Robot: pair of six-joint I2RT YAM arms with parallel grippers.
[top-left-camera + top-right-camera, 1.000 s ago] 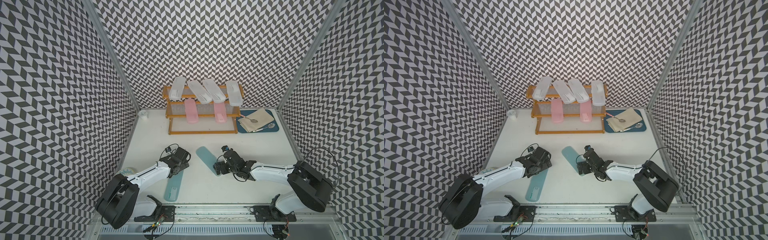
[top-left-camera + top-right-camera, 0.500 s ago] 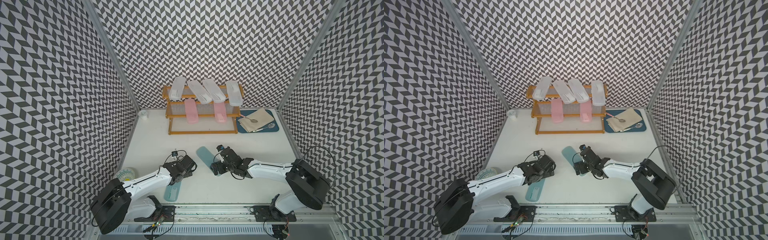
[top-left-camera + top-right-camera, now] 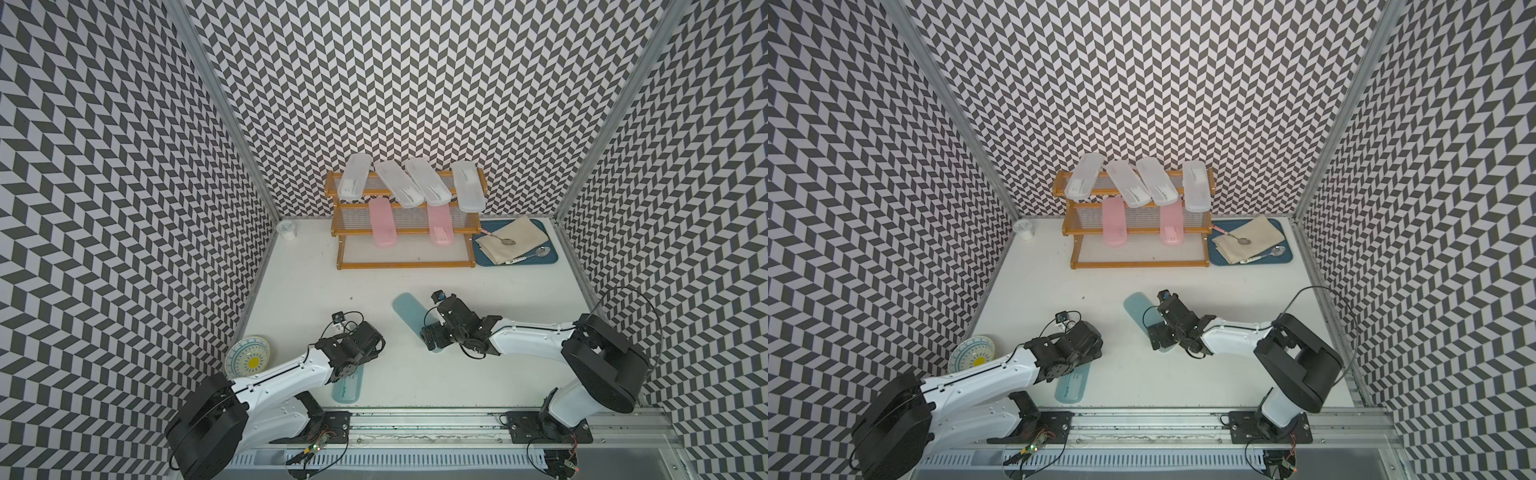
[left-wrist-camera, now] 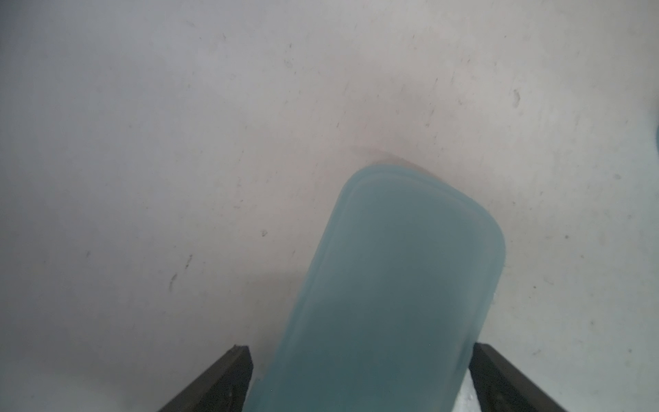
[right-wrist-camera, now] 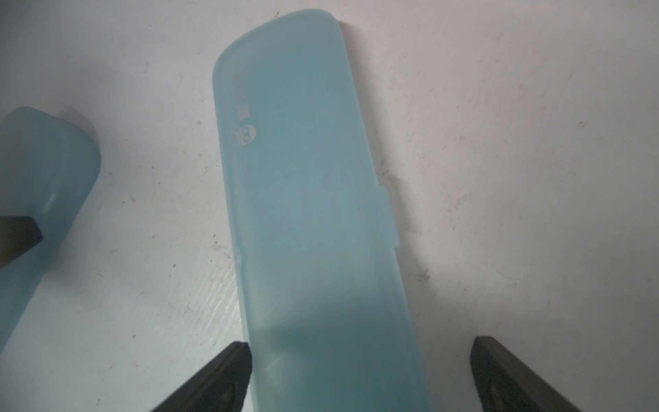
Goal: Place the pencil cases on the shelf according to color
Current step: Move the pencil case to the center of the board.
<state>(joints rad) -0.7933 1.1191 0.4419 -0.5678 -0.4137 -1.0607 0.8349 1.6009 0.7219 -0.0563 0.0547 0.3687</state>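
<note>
Writing: my far teal case (image 5: 306, 196), a long flat box of translucent teal-blue plastic with rounded ends, bears a white round mark (image 5: 246, 135) with an 8 in it. The pale characters next to it are too blurred for me to read.
Other print: the near teal case (image 3: 347, 388), same shape and colour, shows a small dark print, and the four frosted white cases (image 3: 353, 176) carry small labels. I cannot read any of them.
Tabletop: a white tabletop (image 3: 449, 386), matt and scuffed with fine dark marks. Both teal cases lie flat on it, apart from each other.
Room: walls (image 3: 415, 83) in a black-and-white chevron pattern on three sides, with grey metal posts at the corners.
Shelf: a three-step shelf (image 3: 405, 264) with an orange-brown wooden frame and pale mesh tiers stands against the back wall. The white cases lie across its top tier, overhanging the front. Two pink cases (image 3: 382, 222) lie on the middle tier.
Left claw: my left claw (image 4: 360, 356) stands wide, its black fingers either side of the near teal case, not clamped.
Right claw: my right claw (image 5: 360, 351) stands wide astride the far teal case. One finger is at the case's edge and the other is clear of it.
Beside the shelf: a blue tray (image 3: 548, 258) holds a folded beige cloth (image 3: 519, 237) and two metal spoons (image 3: 542, 251).
Left side: a small white cup (image 3: 286, 230) sits in the back corner, and a patterned plate (image 3: 248, 356) with a yellow centre is by the wall.
</note>
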